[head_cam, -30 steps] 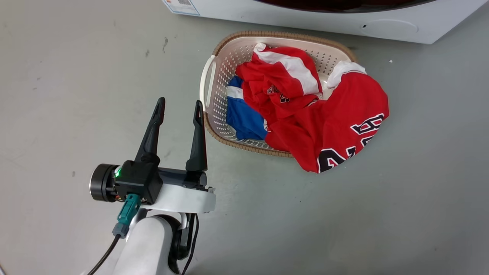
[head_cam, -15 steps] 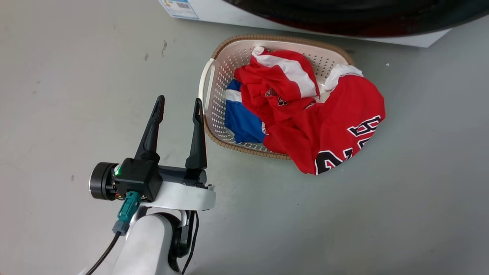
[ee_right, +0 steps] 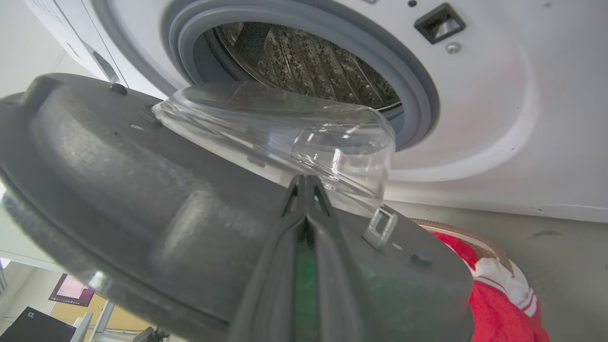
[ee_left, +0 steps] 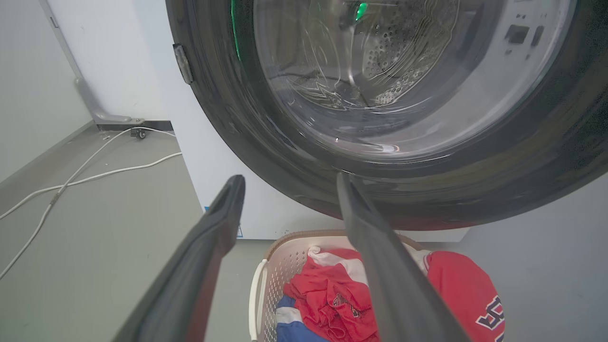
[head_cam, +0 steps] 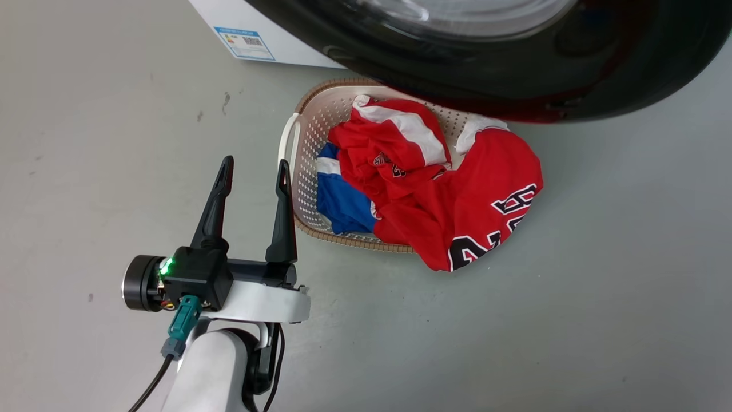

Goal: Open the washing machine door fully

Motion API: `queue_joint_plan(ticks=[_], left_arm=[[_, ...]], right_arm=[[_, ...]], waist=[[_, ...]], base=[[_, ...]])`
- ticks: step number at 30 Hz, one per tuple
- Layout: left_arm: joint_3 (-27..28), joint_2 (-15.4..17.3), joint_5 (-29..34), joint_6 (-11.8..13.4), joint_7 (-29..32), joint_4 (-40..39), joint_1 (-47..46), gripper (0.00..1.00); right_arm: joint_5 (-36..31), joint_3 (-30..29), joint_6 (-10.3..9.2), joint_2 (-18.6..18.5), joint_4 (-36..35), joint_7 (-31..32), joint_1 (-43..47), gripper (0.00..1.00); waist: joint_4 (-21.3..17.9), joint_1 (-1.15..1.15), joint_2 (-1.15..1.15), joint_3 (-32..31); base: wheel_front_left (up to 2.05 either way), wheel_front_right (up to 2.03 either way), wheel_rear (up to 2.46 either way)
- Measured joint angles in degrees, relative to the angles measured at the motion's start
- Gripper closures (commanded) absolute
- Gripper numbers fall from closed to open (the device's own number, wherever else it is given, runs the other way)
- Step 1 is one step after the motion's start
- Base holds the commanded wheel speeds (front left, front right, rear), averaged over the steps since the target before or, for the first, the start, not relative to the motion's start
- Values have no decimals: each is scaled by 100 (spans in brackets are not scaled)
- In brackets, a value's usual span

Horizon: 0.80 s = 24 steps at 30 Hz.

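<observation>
Left gripper (head_cam: 255, 163) hovers over the bare grey floor (head_cam: 86, 114), its fingers spread wide with nothing between them, just left of the laundry basket (head_cam: 289, 149). In the left wrist view, left gripper (ee_left: 289, 180) points at the lower rim of the washing machine door (ee_left: 228, 95). Basket stands on the floor against the front foot of the washing machine (head_cam: 229, 14), near the blue label (head_cam: 245, 43). It holds a blue garment (head_cam: 343, 200) and red jerseys (head_cam: 469, 200), one spilling over its right rim. Washing machine door (head_cam: 514, 86) is swung out from the front and overhangs the basket's far rim. Right wrist view: drum (ee_right: 308, 61) and grey gasket (ee_right: 418, 85) exposed. Right gripper (ee_right: 304, 179) has fingers pressed together, gripping nothing, tips at the door's (ee_right: 118, 180) inner face just below the glass bowl; contact cannot be told.
</observation>
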Motion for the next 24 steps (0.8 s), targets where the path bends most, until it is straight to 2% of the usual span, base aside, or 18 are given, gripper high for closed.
queue_joint_plan(ticks=[12, 24], left_arm=[[54, 1, 52, -64, 0, 51, 155, 0], [163, 1, 126, -115, 0, 42, 363, 0]], right_arm=[[190, 216, -1, 188, -823, 136, 940, 100], [300, 590, 0, 486, -2007, 241, 2135, 100]], waist=[[-85, 0, 0, -328], [-71, 0, 0, -605]], base=[[0, 0, 0], [0, 0, 0]])
